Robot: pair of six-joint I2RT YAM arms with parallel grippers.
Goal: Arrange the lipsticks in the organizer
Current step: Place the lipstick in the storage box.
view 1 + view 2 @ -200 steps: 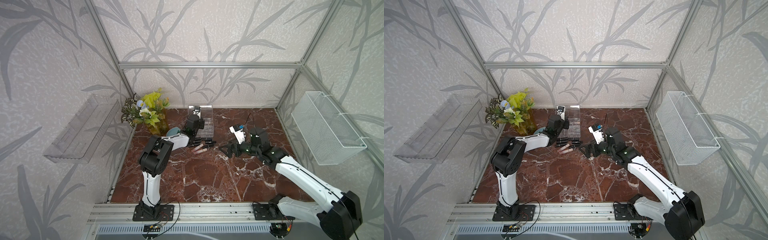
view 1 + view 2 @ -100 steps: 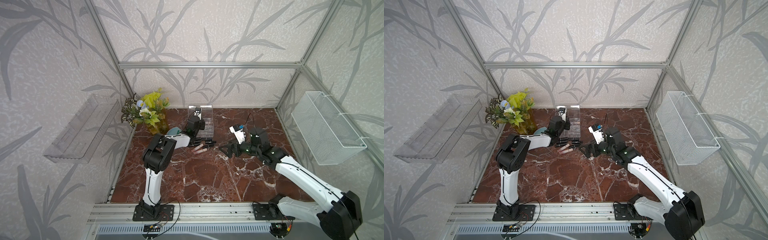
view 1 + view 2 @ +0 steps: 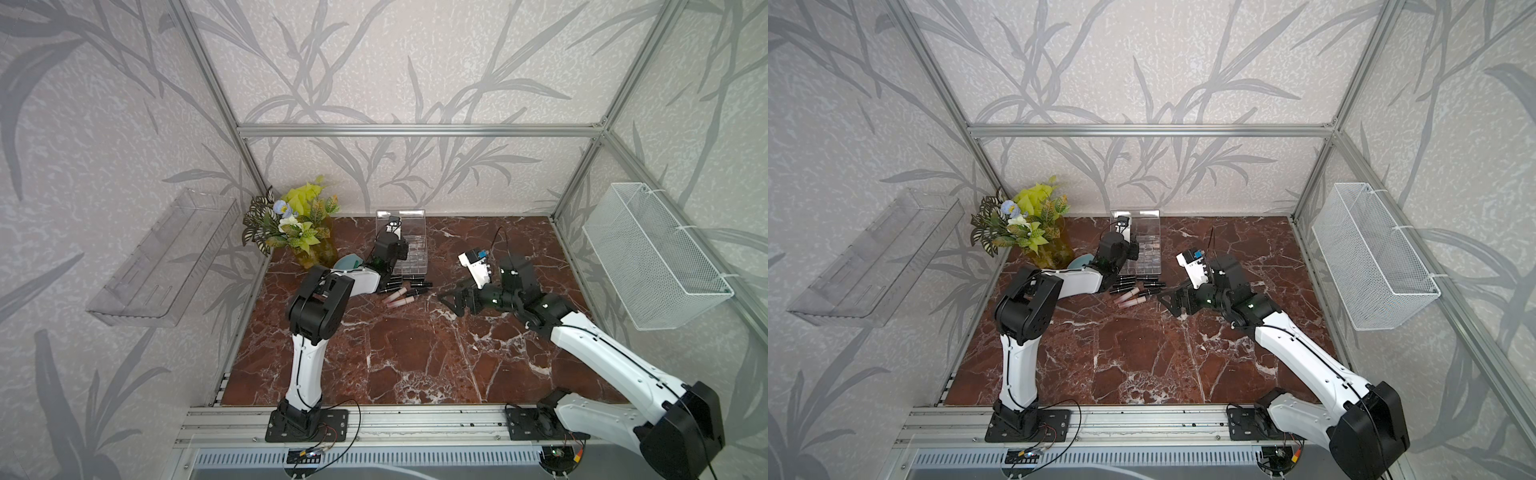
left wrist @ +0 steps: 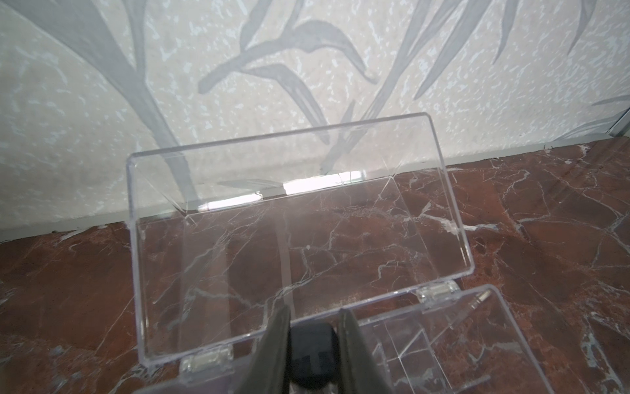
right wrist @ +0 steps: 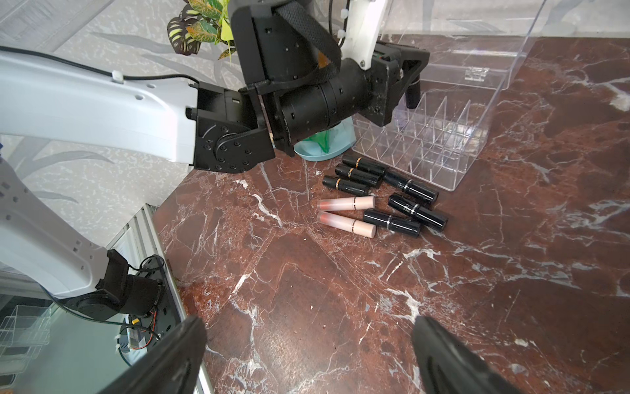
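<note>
Glossy black lipstick (image 4: 312, 354) — clear gridded organizer (image 5: 439, 143)

The lipsticks (image 5: 412, 186) look glossy black plastic, the table (image 5: 306, 290) polished veined marble, the organizer (image 5: 474, 150) clear smooth acrylic.

- Robot test cell, dressed as a home corner.
- Silver aluminium frame bars (image 3: 415, 130) hold grey leaf-print wallpaper panels (image 3: 415, 62).
- White-and-black robot arms (image 3: 615, 361) bolted to grey metal rail (image 3: 415, 419) edging red-brown marble-look tabletop (image 3: 415, 353).
- Props: yellow-green leafy plant (image 3: 291, 224), white wire mesh basket (image 3: 648, 257) on wall.
</note>
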